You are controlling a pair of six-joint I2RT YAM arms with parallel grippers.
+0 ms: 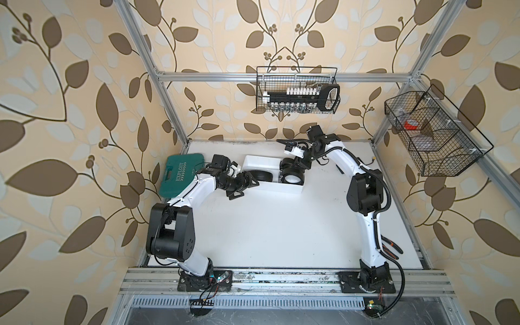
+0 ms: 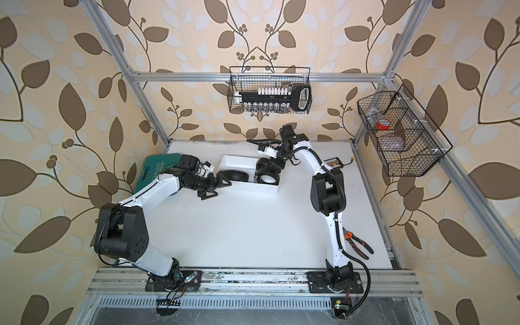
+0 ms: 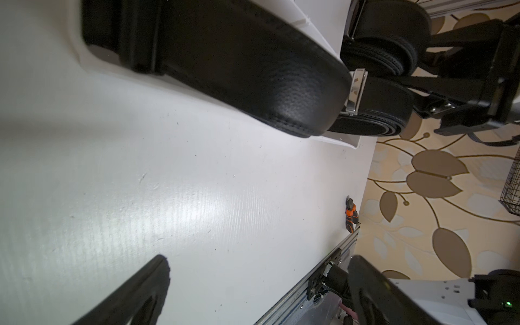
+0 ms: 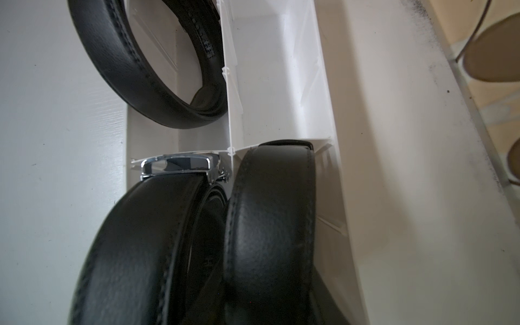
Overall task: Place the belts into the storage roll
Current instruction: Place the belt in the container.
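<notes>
counted three belts (image 1: 260, 176) coiled in tray (image 1: 257, 161); noted right fingers (image 3: 450, 83) clamped on far-right belt (image 1: 286, 163), left fingers (image 3: 140, 292) apart, empty; judged only release pending.

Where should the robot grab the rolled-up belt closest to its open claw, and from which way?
Probably from above. The coiled belt lies in the white tray, loop opening sideways, so its band's flat face is on top. Pinch that band on the side near the left gripper, one finger at each edge. The tray wall would likely block a sideways grab.
</notes>
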